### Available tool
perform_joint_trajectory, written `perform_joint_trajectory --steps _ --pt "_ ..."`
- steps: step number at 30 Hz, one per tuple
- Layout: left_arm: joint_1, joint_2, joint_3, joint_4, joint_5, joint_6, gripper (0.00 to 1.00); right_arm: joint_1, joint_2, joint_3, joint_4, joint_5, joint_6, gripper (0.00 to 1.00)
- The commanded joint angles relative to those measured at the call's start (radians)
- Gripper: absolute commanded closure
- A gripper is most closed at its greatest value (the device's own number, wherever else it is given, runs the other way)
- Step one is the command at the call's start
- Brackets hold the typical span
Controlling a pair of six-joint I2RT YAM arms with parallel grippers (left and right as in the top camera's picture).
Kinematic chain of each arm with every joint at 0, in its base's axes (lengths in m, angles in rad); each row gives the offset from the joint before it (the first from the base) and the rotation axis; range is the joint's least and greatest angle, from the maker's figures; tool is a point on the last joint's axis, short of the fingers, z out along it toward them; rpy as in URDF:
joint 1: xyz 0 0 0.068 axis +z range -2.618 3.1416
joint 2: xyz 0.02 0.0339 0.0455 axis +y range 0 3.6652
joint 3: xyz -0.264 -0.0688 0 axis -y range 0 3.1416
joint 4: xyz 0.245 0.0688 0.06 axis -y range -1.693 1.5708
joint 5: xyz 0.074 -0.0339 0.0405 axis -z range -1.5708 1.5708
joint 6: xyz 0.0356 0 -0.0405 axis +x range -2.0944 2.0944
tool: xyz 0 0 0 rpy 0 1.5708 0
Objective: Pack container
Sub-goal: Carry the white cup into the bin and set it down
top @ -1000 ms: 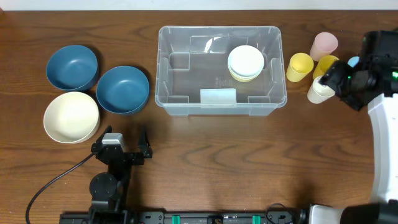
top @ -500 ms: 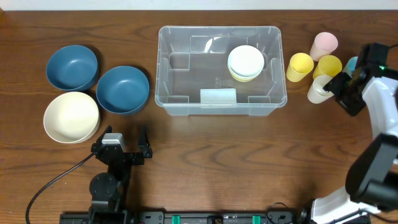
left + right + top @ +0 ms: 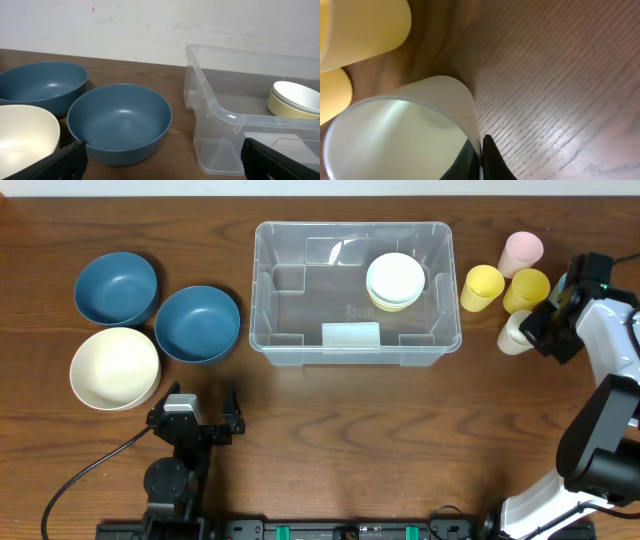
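The white cup [image 3: 400, 130] is being pinched at its rim by the right gripper [image 3: 480, 159]; a slow, straight lift is being advised.

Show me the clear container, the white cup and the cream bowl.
clear container [image 3: 310, 305]: overhead view, bare floor.
white cup [image 3: 512, 335]: overhead view, its body.
cream bowl [image 3: 114, 368]: overhead view, inner middle.
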Motion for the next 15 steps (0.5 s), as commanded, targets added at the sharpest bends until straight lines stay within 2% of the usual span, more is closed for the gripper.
perform_joint_trajectory --steps 1,8,15 --pt "0.004 -0.005 -0.019 -0.035 -0.005 0.005 0.02 -0.004 -0.011 -0.011 -0.029 0.002 0.003 0.99" --pt "0.004 -0.005 -0.019 -0.035 -0.005 0.005 0.02 0.008 -0.157 -0.011 -0.076 -0.161 -0.034 0.99" --pt "0.004 -0.005 -0.019 -0.035 -0.005 0.005 0.02 0.094 -0.498 -0.01 -0.082 -0.241 -0.111 0.99"
